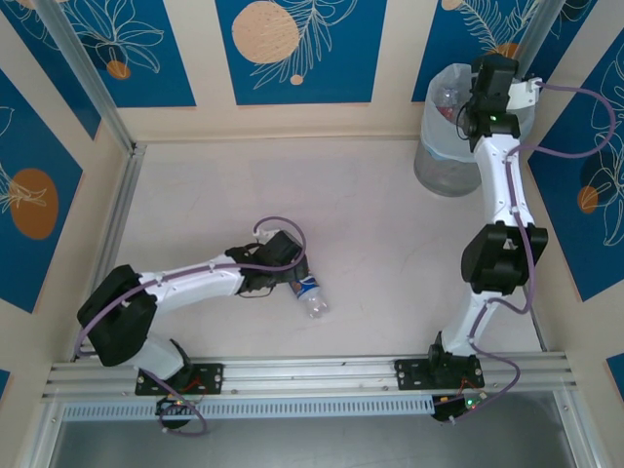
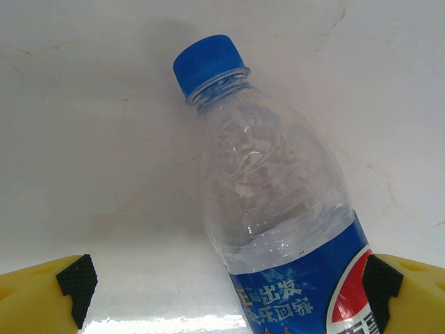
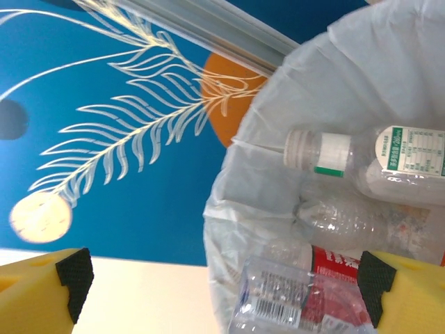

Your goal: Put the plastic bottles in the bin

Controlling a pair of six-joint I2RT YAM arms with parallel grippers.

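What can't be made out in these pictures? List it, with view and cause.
- Pepsi bottle base: left wrist view, cut off by the bottom edge.
- Bin contents: top view, the right arm covers much of the mouth.
- Number of bottles inside: right wrist view, they overlap and run past the right edge.
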